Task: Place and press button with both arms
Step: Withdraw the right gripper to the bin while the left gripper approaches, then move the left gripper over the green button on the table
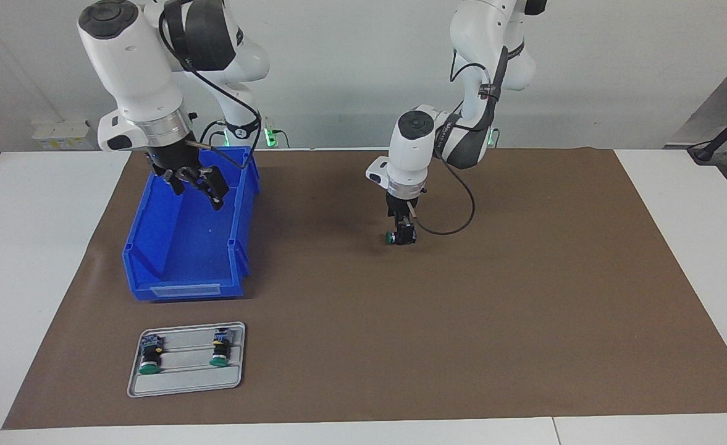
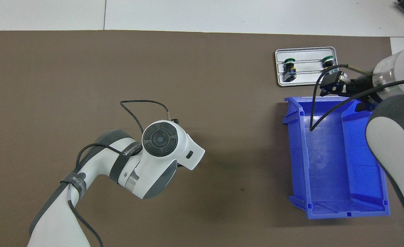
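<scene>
A green-capped button (image 1: pixel 394 237) lies on its side on the brown mat (image 1: pixel 524 296), cap toward the right arm's end. My left gripper (image 1: pixel 404 236) is down over its black body, open, one finger on each side. In the overhead view the left wrist hides both the button and the fingers. My right gripper (image 1: pixel 199 185) hangs open and holds nothing above the blue bin (image 1: pixel 184 259), at the bin's end nearer the tray. From overhead the right gripper (image 2: pixel 333 85) appears between the bin (image 2: pixel 329 164) and the tray.
A grey tray (image 1: pixel 184 386) lies farther from the robots than the bin and carries two more green-capped buttons (image 1: pixel 151 357) (image 1: pixel 220 351). The same tray (image 2: pixel 304 82) shows in the overhead view. Nothing shows inside the bin. White tabletop borders the mat.
</scene>
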